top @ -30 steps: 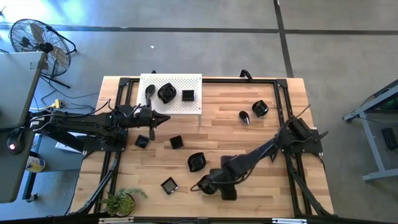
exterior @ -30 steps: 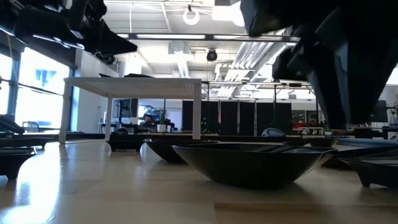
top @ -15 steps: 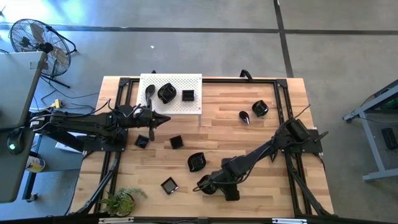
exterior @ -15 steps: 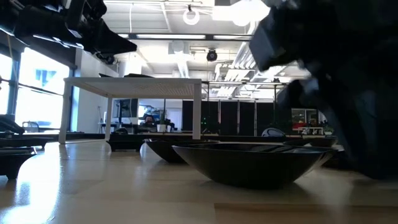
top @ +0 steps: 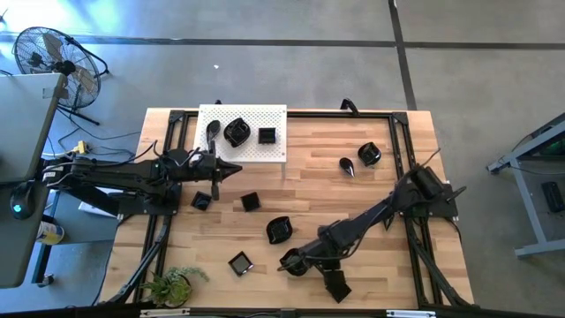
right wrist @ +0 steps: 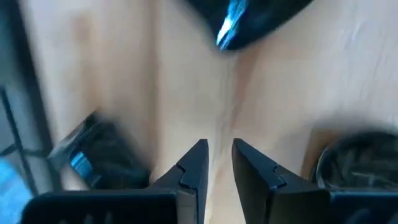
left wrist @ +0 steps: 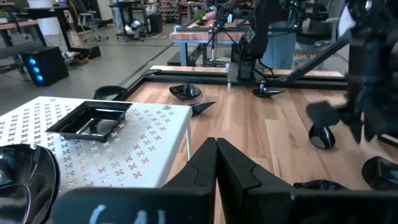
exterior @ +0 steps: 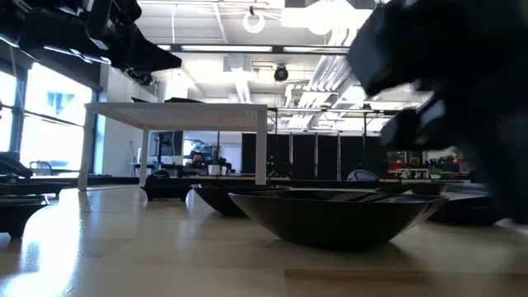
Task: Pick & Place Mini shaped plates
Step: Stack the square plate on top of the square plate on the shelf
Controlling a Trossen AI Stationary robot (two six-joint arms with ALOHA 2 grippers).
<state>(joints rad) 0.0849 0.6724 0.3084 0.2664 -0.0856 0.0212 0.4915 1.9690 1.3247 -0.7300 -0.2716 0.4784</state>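
Several mini shaped plates, small glossy black dishes, lie on the wooden table. One lies just ahead of my right gripper (top: 303,263), showing as a dark rim (right wrist: 249,18) in the right wrist view. My right gripper points steeply down near the table's front, its fingers (right wrist: 193,163) a narrow gap apart with only bare wood between them. A blurred dark square plate (top: 337,287) lies beside it toward the near edge. Three plates (top: 237,132) rest on the white perforated board (top: 275,119). My left gripper (left wrist: 216,146) waits shut and level beside the board.
Loose plates lie at the table's middle (top: 280,230), left (top: 201,200) and far right (top: 369,155). One rounded plate (exterior: 334,216) fills the low view's foreground. A small potted plant (top: 172,284) stands at the near left corner. Black frame rails (top: 402,141) border the table.
My right gripper has sunk a little and tipped steeper near the table's front edge. The dark square plate beside it has slid toward the near edge and a bit to the right.
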